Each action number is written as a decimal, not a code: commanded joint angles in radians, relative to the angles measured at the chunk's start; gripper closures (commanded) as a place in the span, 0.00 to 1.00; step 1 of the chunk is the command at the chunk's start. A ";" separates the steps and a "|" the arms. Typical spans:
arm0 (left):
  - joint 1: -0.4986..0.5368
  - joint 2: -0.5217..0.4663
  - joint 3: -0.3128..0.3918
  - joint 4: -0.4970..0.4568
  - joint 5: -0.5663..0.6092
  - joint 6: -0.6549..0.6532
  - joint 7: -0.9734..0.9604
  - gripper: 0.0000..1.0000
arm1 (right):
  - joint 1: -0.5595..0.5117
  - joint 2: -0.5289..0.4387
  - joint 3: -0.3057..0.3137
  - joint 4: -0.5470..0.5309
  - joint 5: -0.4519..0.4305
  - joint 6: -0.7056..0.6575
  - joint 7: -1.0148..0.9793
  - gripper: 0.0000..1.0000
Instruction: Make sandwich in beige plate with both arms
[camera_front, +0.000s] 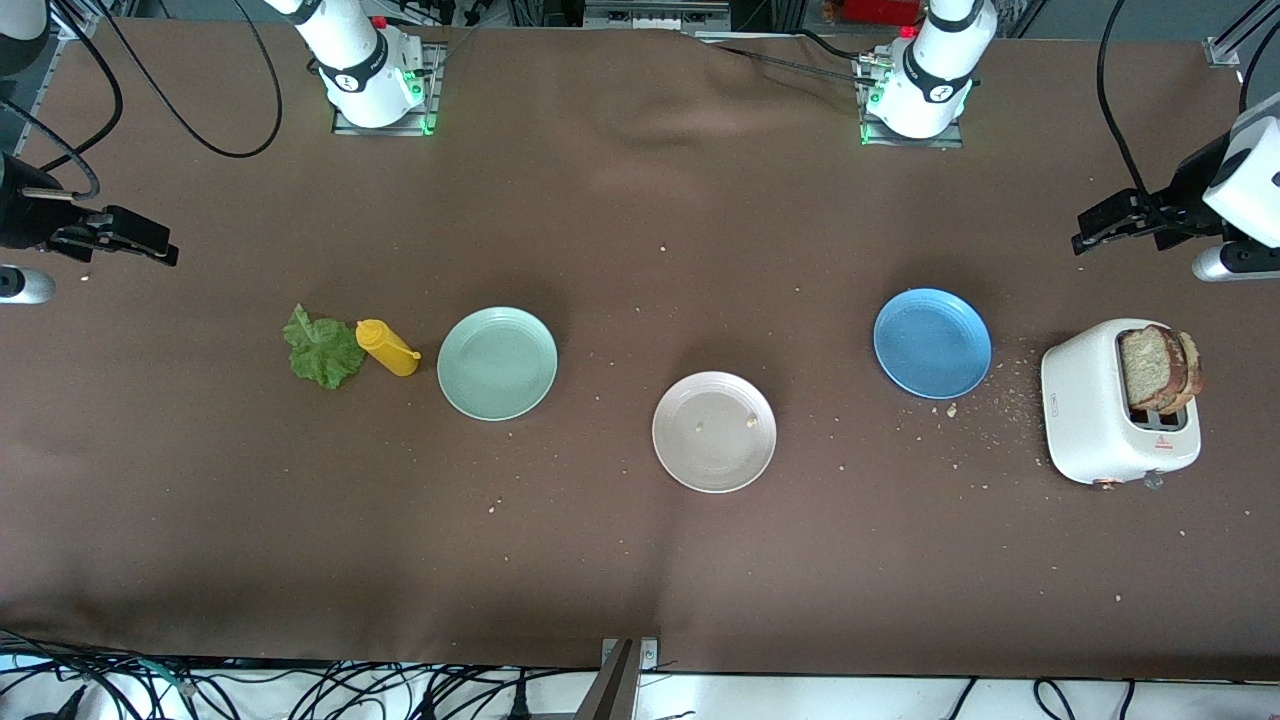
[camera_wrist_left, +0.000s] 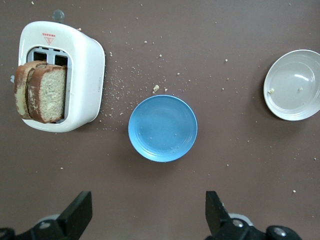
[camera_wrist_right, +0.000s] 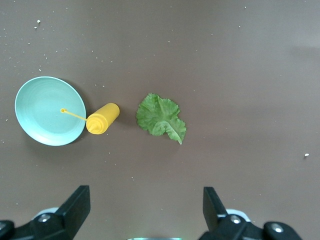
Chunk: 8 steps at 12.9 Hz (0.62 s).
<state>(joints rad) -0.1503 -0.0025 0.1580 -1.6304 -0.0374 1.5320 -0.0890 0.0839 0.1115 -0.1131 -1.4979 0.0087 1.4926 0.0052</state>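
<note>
The left gripper (camera_wrist_left: 145, 215) shows at the bottom edge of the left wrist view with its 2 dark fingers (camera_wrist_left: 77, 210) spread wide apart and holding nothing, hanging over bare brown tablecloth (camera_front: 620, 560). In the front view it sits at the far right edge of the frame (camera_front: 1100, 225), above the toaster's end of the table. The right gripper (camera_wrist_right: 145, 212) is likewise at the bottom edge of its wrist view, its 2 fingers (camera_wrist_right: 75, 207) wide apart and empty; in the front view it sits at the far left edge (camera_front: 150, 245).

Toward the lower right of the front view stands a white rounded plastic toaster (camera_front: 1090, 420), with 2 square slices of brown wholegrain bread (camera_front: 1158, 368) sticking up out of its slots, side by side. Crumbs lie scattered on the cloth between the toaster and a round blue plate (camera_front: 932, 343), which is empty.

The round pale beige plate (camera_front: 714, 432) lies at the centre of the front view, nearer the camera than the other 2 plates, bearing only 2 small crumbs.

In the left half of the frame lies a round mint-green plate (camera_front: 497, 363), empty. Just beside it is a yellow plastic squeeze bottle (camera_front: 386, 347) on its side, its nozzle pointing at the plate. A ruffled green lettuce leaf (camera_front: 322, 349) lies flat on the cloth, touching or almost touching the bottle's base.
</note>
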 joint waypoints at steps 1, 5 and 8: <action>0.005 -0.002 -0.012 -0.011 0.031 0.014 0.003 0.00 | 0.000 0.002 -0.002 0.018 0.019 -0.015 -0.001 0.00; 0.005 -0.001 -0.012 -0.011 0.031 0.014 0.003 0.00 | 0.000 0.002 -0.002 0.018 0.019 -0.018 -0.007 0.00; 0.005 0.004 -0.012 -0.011 0.033 0.014 0.003 0.00 | 0.000 0.002 -0.002 0.018 0.019 -0.018 -0.007 0.00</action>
<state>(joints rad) -0.1503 0.0034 0.1561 -1.6317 -0.0374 1.5321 -0.0890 0.0839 0.1115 -0.1131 -1.4979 0.0087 1.4926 0.0052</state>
